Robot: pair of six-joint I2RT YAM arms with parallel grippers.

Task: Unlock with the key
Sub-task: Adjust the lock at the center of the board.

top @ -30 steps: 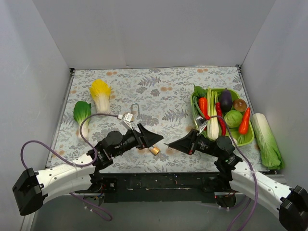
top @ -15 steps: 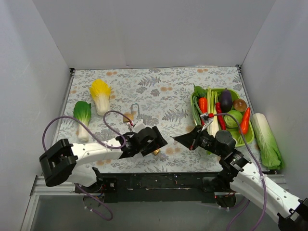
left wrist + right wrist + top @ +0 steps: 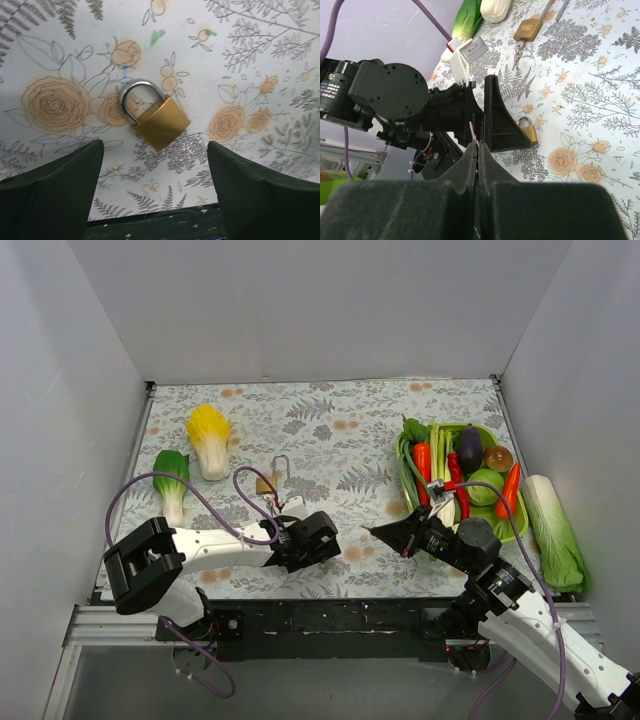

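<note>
A small brass padlock (image 3: 161, 122) lies flat on the flowered mat, its steel shackle (image 3: 140, 95) closed and pointing up-left in the left wrist view. My left gripper (image 3: 155, 192) hovers right over it, open, one finger on either side and nearer the table edge than the lock. In the top view the left gripper (image 3: 320, 538) covers the lock. My right gripper (image 3: 479, 146) is shut on the key (image 3: 474, 131), a thin sliver seen edge-on, poking out toward the left gripper. The same padlock (image 3: 528, 131) sits just beyond it. The right gripper (image 3: 376, 531) points left.
A bigger padlock with keys (image 3: 267, 483) lies behind the left gripper. A pak choi (image 3: 171, 478) and a yellow-topped cabbage (image 3: 208, 438) lie at the left. A green tray (image 3: 519, 526) of vegetables and a napa cabbage (image 3: 556, 535) are at the right. The black front rail (image 3: 150, 225) is close below.
The left arm swung inward and its gripper came down over the small padlock, jaws slightly narrower. The right gripper drew back a little to the right, still shut.
</note>
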